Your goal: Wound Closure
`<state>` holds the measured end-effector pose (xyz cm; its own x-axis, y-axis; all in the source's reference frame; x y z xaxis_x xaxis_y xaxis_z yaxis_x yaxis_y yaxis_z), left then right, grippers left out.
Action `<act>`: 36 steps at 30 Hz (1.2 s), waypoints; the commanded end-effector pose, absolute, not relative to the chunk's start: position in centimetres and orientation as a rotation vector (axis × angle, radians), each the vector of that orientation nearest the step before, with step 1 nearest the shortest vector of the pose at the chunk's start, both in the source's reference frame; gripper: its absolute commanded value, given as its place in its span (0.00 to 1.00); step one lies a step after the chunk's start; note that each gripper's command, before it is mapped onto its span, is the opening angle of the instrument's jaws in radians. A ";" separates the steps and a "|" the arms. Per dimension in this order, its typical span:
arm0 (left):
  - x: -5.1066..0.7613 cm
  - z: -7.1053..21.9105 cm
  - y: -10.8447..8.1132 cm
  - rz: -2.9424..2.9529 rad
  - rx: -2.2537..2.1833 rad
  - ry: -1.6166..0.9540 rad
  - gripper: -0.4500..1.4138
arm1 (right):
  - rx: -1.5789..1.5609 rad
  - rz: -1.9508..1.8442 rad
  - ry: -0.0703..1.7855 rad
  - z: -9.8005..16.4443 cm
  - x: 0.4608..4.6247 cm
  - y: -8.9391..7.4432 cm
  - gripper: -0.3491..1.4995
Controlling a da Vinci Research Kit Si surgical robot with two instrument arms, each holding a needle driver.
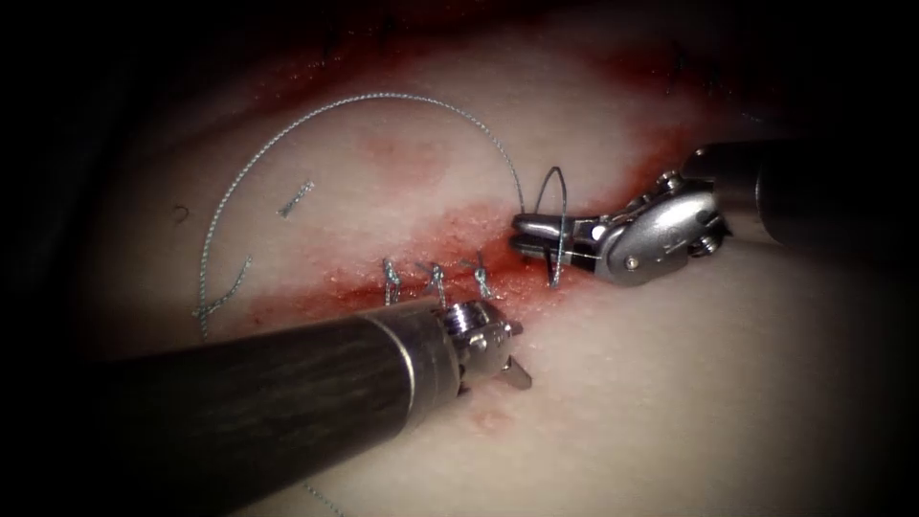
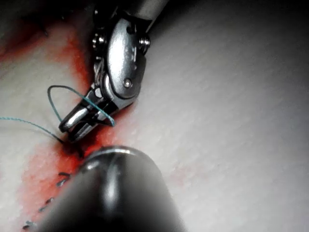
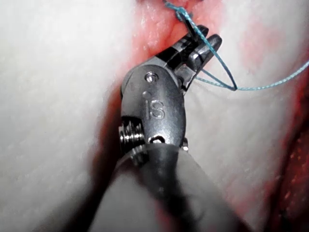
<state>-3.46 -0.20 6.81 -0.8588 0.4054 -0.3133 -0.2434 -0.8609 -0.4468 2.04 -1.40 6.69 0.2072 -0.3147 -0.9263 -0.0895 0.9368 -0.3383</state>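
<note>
Here is the pale, glistening pork-belly tissue (image 1: 670, 402), smooth and faintly pebbled, with a band of wet red fluid (image 1: 450, 244) staining it along the narrow cut (image 1: 383, 287). Three short knotted stitches of blue-grey thread (image 1: 436, 280) stand in a row across that cut.

The right arm's polished steel needle driver (image 1: 522, 235) reaches in from the right, its wrist a rounded metal block with screw heads, its two slim jaws parted a little. The thin, twisted blue-grey thread (image 1: 383, 98) runs across and between those jaws; a small loop (image 1: 550, 187) rises just above them, and a short end hangs below. Whether the jaws actually pinch the thread I cannot tell. From the loop the strand sweeps in a wide arc over the tissue on the left of the cut, running out of sight behind the left tool's shaft.

A tiny loose snip of thread (image 1: 295, 199) lies inside that arc.

The left arm's tool (image 1: 512, 369), a dark matte shaft ending in a silver collar and small steel jaws, lies just below the stitches, tip over bare tissue. It holds nothing; whether its jaws are parted or closed I cannot tell. No needle can be made out.
</note>
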 end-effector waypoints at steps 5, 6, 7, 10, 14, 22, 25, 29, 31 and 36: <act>-3.55 6.9 -0.2 2.658 -0.611 -0.546 0.57 | -0.328 -0.143 1.368 6.8 2.12 -1.3 0.00; -3.55 6.9 -0.2 2.658 -0.611 -0.546 0.57 | -0.328 -0.143 1.368 6.8 2.12 -1.3 0.00; -3.55 7.0 -0.2 2.655 -0.619 -0.544 0.57 | -0.328 -0.142 1.367 6.8 2.12 -1.3 0.00; -3.51 7.1 -0.1 2.659 -0.626 -0.540 0.57 | -0.322 -0.131 1.367 6.7 2.11 -1.3 0.00; -3.49 7.2 -0.2 2.664 -0.633 -0.544 0.57 | -0.318 -0.127 1.363 6.7 2.10 -1.3 0.00; -3.43 7.4 -0.3 2.672 -0.626 -0.589 0.57 | -0.316 -0.124 1.367 6.7 2.08 -1.2 0.00; -3.44 7.5 -0.3 2.676 -0.625 -0.602 0.57 | -0.302 -0.116 1.366 6.7 2.07 -1.2 0.00; -3.44 7.4 -0.4 2.677 -0.626 -0.603 0.57 | -0.279 -0.109 1.359 6.7 2.07 -1.2 0.00; -3.43 7.4 -0.4 2.679 -0.628 -0.605 0.57 | -0.259 -0.110 1.358 6.7 2.07 -1.2 0.00; -3.41 7.4 -0.5 2.684 -0.627 -0.609 0.57 | -0.178 -0.062 1.367 6.7 2.06 -1.1 0.00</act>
<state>-3.35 -0.52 7.26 -0.8548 0.3902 -0.3420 -0.2043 -0.8591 -0.4693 1.99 -1.09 6.68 0.2054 -0.1271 -0.9704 -0.0552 0.9884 -0.1412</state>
